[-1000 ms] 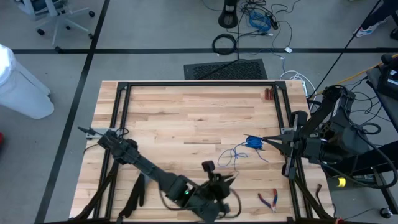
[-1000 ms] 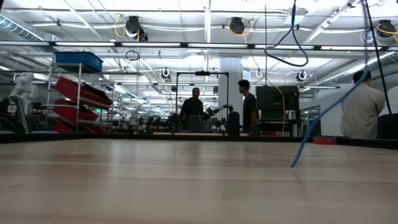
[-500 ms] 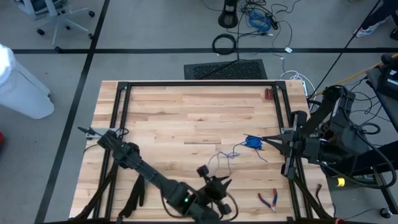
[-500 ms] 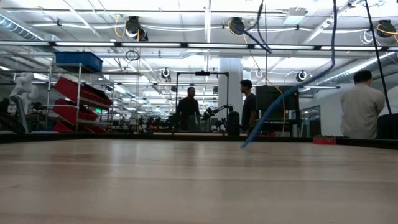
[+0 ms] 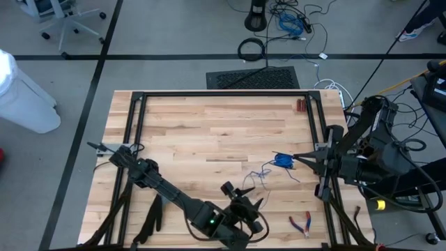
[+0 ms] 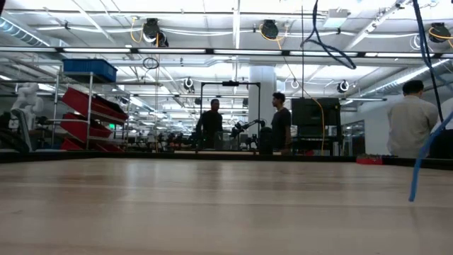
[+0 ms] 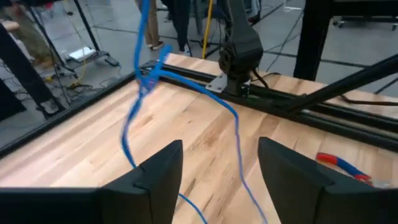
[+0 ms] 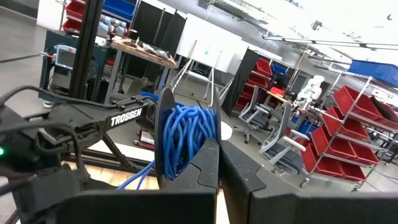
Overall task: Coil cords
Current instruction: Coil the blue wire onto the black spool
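The left gripper (image 7: 217, 171) has spread its fingers apart, dropping the blue cord (image 5: 259, 171). At three o'clock, the right gripper (image 5: 298, 159) stays clamped on the cord's bundle.

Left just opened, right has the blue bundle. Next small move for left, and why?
Probably close the left gripper back on the loose cord strand. Its fingers stand apart with the blue strand running between them, ungripped. The right gripper is shut on the coiled bundle at the table's right edge, while the tail hangs uncoiled above the wood.
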